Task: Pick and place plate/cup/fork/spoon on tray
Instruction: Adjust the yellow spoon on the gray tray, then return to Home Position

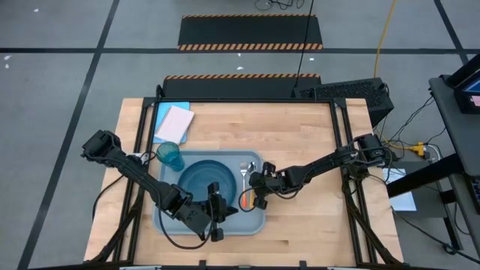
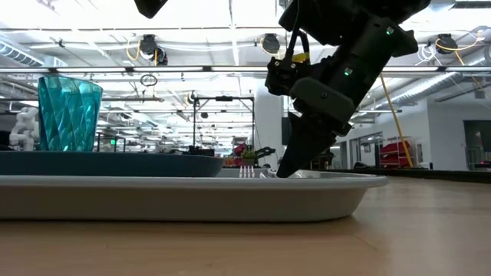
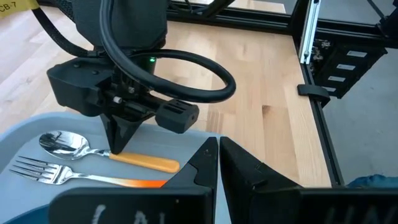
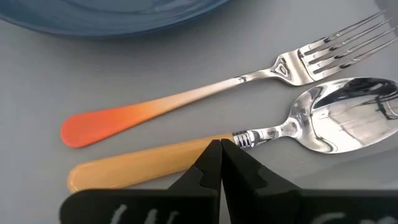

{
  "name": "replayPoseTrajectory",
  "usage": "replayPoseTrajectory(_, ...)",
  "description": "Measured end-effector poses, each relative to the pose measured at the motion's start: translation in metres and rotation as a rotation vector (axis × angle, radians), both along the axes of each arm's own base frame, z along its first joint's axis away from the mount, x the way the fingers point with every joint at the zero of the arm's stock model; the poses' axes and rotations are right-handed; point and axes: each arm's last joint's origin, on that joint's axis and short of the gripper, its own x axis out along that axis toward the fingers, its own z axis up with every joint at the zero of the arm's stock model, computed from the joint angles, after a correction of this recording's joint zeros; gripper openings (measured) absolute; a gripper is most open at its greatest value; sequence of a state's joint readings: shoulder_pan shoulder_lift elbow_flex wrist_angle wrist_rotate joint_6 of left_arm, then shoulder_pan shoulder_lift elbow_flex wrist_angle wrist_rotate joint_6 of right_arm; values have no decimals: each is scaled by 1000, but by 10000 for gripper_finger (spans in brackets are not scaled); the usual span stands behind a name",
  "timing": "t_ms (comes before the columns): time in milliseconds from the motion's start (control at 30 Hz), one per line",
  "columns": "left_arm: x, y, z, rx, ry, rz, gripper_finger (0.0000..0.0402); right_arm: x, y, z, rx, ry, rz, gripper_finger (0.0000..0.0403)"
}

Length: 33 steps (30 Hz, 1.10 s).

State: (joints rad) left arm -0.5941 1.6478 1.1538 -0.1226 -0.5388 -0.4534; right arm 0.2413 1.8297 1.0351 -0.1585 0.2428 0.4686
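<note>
Closed black fingertips of the right gripper (image 4: 220, 157) press down at the neck of the spoon (image 4: 249, 144) — orange handle to one side, silver bowl to the other — on the pale tray (image 4: 37, 81). Just beside it lies the fork (image 4: 217, 90), parallel, its red-orange handle apart from the spoon's. Beyond the fork sits the dark blue plate (image 1: 206, 180) on the tray's middle, with the teal cup (image 1: 170, 156) upright at the tray's far left corner. At the tray's near edge the left gripper (image 1: 215, 223) hovers — fingers drawn together, holding nothing.
</note>
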Motion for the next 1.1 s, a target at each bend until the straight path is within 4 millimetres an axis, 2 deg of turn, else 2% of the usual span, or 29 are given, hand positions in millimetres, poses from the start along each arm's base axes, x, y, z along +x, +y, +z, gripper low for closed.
replayPoseTrajectory(600, 0, 0, 0, -2, -2, -1, 19, -3, 0, 11, -15, -20, 6, 0)
replayPoseTrajectory(800, -1, 0, 0, 23, 12, -28, 19, 0, 6, 20, -9, -100, 42, 0)
replayPoseTrajectory(967, -25, 8, 23, 72, 7, 65, 19, -5, 20, 45, 3, -199, 103, 0)
replayPoseTrajectory(1100, -51, -6, 35, 148, -32, 49, 19, -14, 33, 70, 8, -294, 172, 0)
